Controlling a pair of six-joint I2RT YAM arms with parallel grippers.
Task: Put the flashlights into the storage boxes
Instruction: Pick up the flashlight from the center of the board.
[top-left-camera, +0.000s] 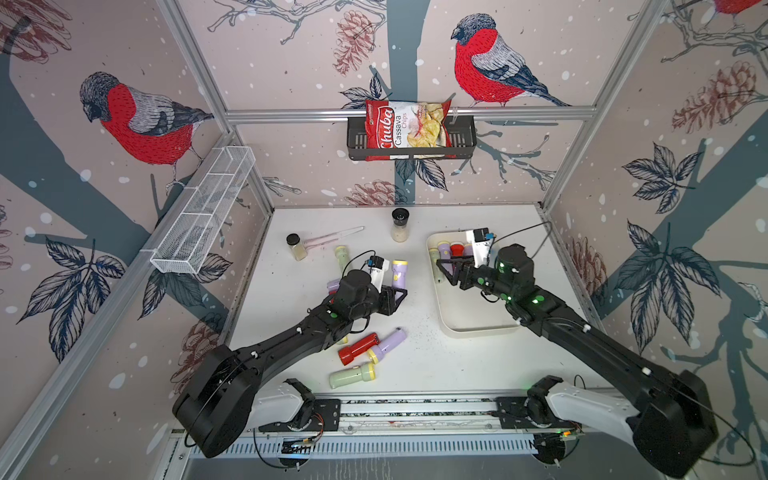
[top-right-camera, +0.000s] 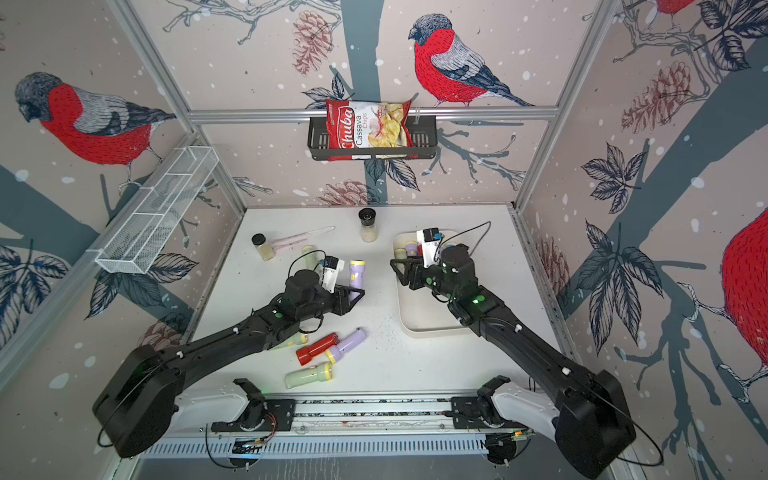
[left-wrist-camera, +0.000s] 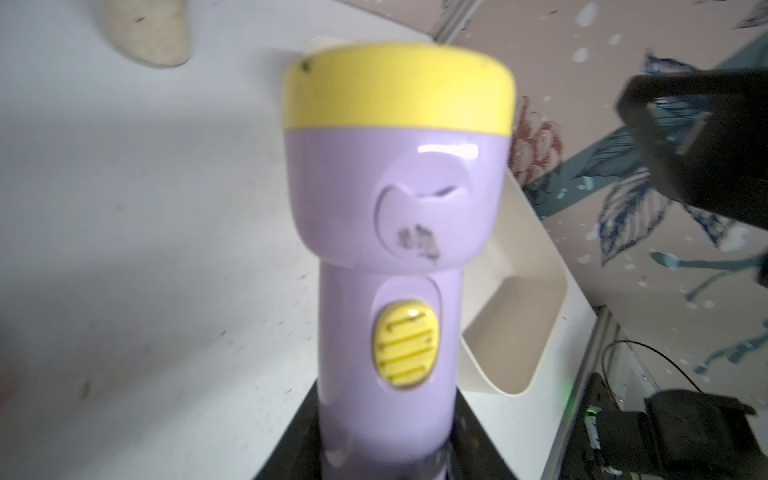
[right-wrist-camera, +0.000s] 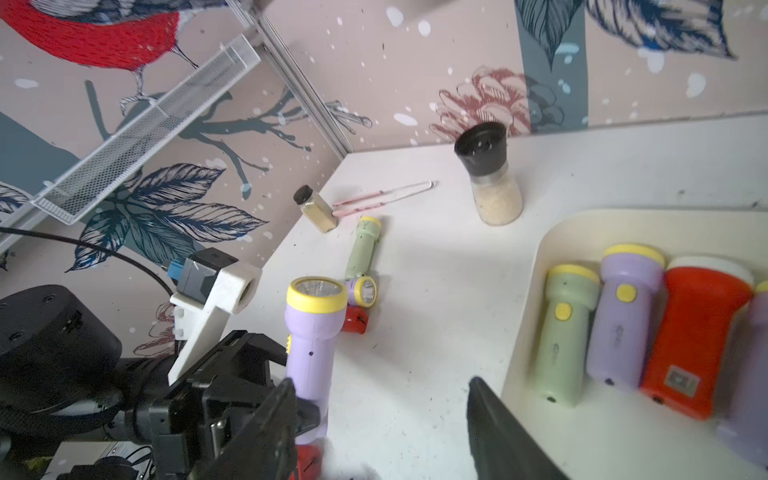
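Over the desk's middle, in both top views, the left gripper (top-left-camera: 395, 292) clamps a lilac flashlight (top-left-camera: 399, 272) by its handle. The right gripper (top-left-camera: 444, 272) hangs with jaws parted and empty over the left rim of the cream tray (top-left-camera: 469, 320), which sits by the desk's right edge. Loose flashlights (top-left-camera: 357, 348) lie near the front edge.

From the left wrist, the lilac flashlight's handle sits between the jaws.

From the right wrist, a green flashlight (right-wrist-camera: 561, 332), a lilac one and a red one lie side by side at the tray's far end.
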